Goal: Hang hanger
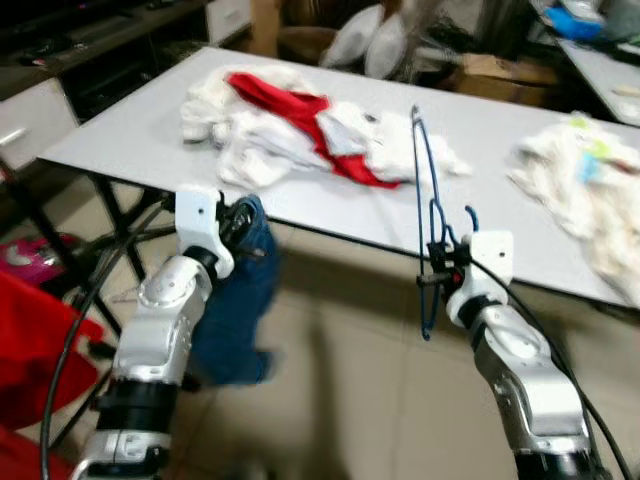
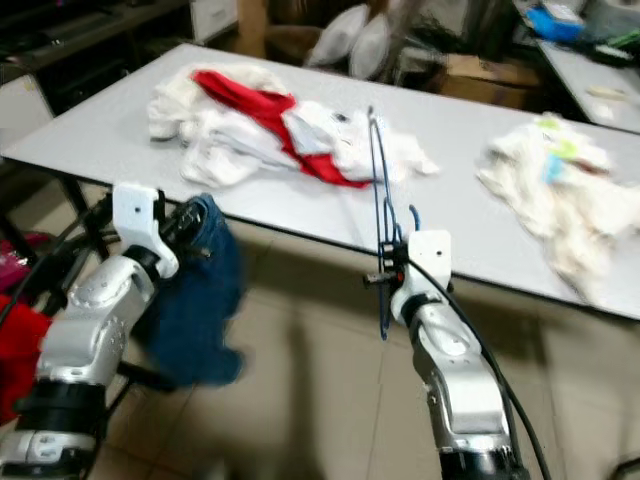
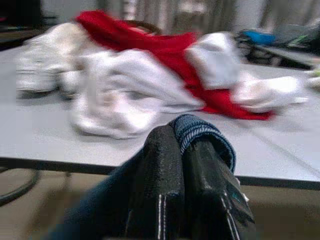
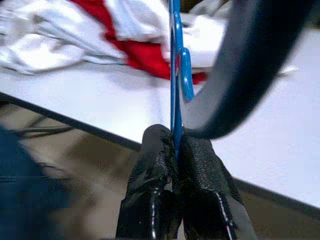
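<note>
A thin blue hanger (image 1: 424, 200) stands nearly upright in front of the white table (image 1: 140, 130), with my right gripper (image 1: 437, 262) shut on it low down; its frame (image 4: 174, 55) rises from between the black fingers (image 4: 152, 150). My left gripper (image 1: 238, 222) is shut on a dark blue denim garment (image 1: 240, 300) that hangs down toward the floor in front of the table edge; a fold of denim (image 3: 200, 131) sticks out between the fingertips (image 3: 160, 155).
A heap of white and red clothes (image 1: 300, 125) lies on the table, and another white pile (image 1: 590, 190) at its right end. Something red (image 1: 30, 340) sits low at the left. Black table legs and cables (image 1: 110, 240) are by my left arm. Tiled floor lies below.
</note>
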### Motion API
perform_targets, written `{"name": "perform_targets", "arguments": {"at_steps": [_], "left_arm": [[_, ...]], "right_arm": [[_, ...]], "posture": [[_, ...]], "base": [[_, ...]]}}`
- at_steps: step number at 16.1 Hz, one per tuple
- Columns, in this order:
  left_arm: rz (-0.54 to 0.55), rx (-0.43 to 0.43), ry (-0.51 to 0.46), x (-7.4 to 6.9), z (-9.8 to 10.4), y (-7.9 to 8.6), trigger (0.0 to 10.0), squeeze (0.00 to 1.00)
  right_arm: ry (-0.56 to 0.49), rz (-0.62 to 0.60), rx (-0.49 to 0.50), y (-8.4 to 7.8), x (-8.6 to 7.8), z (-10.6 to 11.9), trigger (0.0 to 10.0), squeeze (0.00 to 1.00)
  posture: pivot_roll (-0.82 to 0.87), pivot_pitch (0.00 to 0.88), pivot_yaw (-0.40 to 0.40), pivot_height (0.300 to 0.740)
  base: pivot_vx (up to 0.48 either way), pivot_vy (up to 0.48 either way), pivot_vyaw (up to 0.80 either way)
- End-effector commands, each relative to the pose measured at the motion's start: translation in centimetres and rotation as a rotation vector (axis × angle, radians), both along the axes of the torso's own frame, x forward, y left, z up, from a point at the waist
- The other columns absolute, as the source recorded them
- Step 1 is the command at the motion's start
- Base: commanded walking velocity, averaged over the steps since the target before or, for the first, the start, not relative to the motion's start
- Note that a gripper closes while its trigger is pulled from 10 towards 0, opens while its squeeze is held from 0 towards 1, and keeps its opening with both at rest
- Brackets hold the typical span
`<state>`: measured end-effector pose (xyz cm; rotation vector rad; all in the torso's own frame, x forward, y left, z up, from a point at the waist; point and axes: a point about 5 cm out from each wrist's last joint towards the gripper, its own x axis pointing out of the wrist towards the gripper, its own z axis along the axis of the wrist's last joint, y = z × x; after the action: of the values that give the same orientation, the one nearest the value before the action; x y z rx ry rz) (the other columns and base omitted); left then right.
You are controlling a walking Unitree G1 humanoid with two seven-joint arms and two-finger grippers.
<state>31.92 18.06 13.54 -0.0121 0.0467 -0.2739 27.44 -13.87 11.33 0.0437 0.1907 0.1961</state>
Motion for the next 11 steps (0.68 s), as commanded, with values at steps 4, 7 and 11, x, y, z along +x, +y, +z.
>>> {"name": "perform_targets", "arguments": {"at_steps": [4,7,11], "left_arm": [[-0.090,-0.001,-0.063,0.6,1.5,-1.9,10.0,0.00],[-0.238,0.010,-0.158,2.2,4.8,-4.2,10.0,0.00],[-0.477,-0.031,-0.391,5.0,14.3,-8.4,10.0,0.00]], "right_arm": [[-0.031,-0.031,-0.011,-1.0,-0.2,0.6,10.0,0.00],[-0.051,-0.037,0.001,-1.4,-0.1,0.9,10.0,0.00],[-0.079,-0.057,0.015,-1.8,0.1,1.4,10.0,0.00]], "posture": [[0.02,0.000,-0.034,0.740],[0.02,0.000,-0.034,0.740],[0.02,0.000,-0.027,0.740]], "base": [[0.409,0.000,-0.74],[0.400,0.000,0.00],[0.399,0.000,0.00]]}}
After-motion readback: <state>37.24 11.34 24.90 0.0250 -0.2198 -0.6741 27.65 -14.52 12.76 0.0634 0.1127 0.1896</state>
